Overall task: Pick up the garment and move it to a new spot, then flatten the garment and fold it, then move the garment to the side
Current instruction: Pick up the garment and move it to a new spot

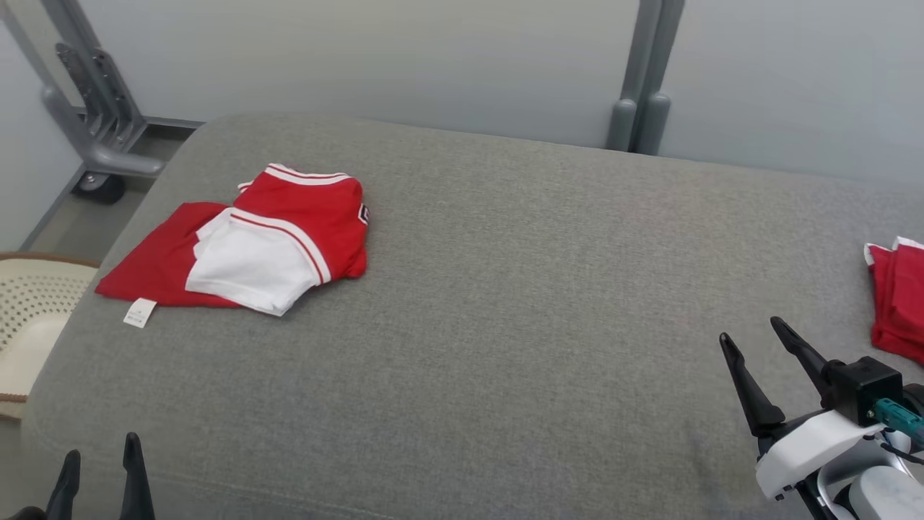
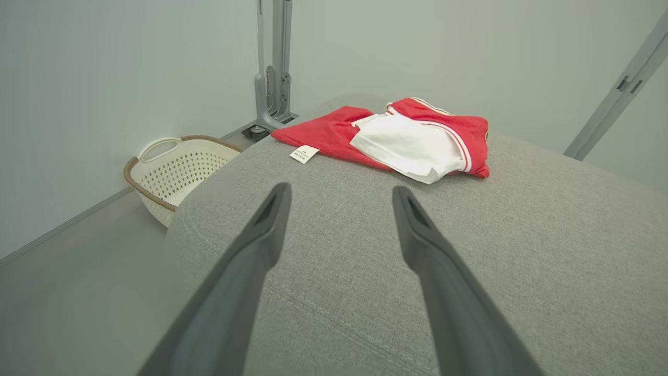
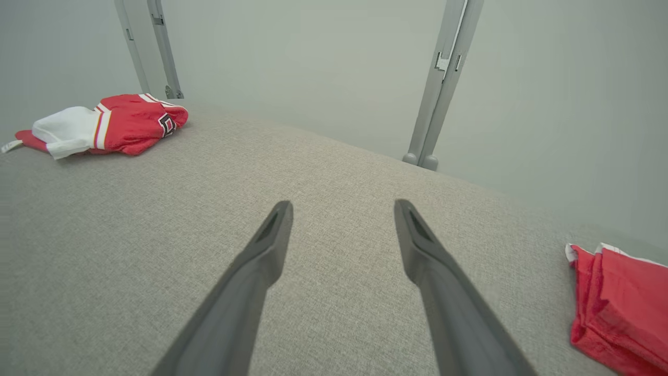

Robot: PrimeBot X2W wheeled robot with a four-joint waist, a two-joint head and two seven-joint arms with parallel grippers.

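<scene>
A red garment with white sleeves and white trim (image 1: 249, 245) lies loosely bunched on the far left of the grey cushioned surface (image 1: 505, 310), a white tag sticking out at its near corner. The same garment (image 2: 407, 138) lies ahead of my left gripper's fingers, and it shows far left as the garment (image 3: 107, 125) in the right wrist view. My left gripper (image 1: 101, 451) is open at the lower left, well short of it. My right gripper (image 1: 751, 336) is open at the lower right, holding nothing.
A second red folded garment (image 1: 899, 296) lies at the right edge of the surface, also seen as the folded garment (image 3: 616, 303). A cream perforated basket (image 2: 175, 169) stands on the floor off the left end. Grey metal posts (image 1: 642, 79) stand against the back wall.
</scene>
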